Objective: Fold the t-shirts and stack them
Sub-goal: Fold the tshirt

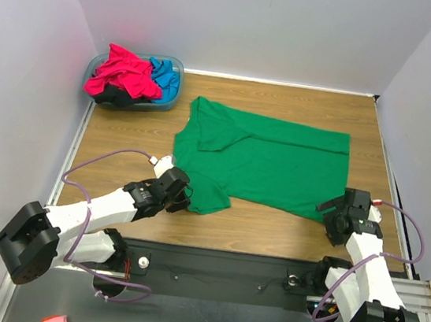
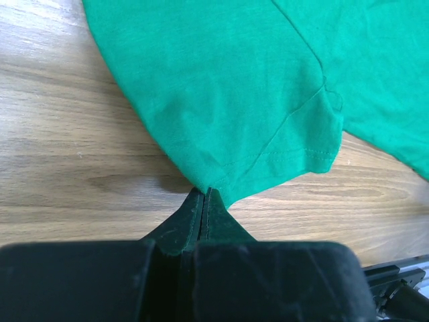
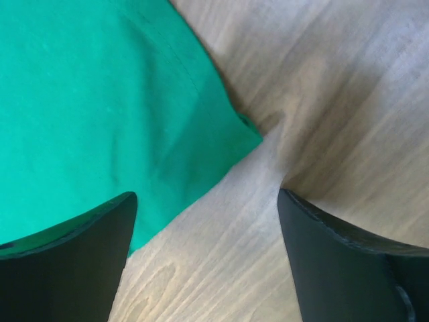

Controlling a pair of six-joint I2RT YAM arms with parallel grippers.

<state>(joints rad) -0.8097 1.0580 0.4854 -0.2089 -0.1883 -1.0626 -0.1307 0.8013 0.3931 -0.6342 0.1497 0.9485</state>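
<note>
The bright green t-shirt (image 1: 267, 164) lies spread on the wooden table, its far left sleeve folded inward. My left gripper (image 1: 184, 202) is shut on the shirt's near left corner; in the left wrist view the jaws (image 2: 204, 193) pinch the green hem (image 2: 221, 184). My right gripper (image 1: 334, 216) is open over the shirt's near right corner; in the right wrist view (image 3: 204, 201) one finger is over the green cloth (image 3: 87, 121) and the other over bare wood. Magenta-pink (image 1: 124, 73), bright blue (image 1: 165, 77) and black (image 1: 114, 97) shirts lie heaped in the basin.
A translucent blue plastic basin (image 1: 177, 65) stands at the table's far left corner. White walls close in the table on three sides. The black rail (image 1: 217, 268) with both arm bases runs along the near edge.
</note>
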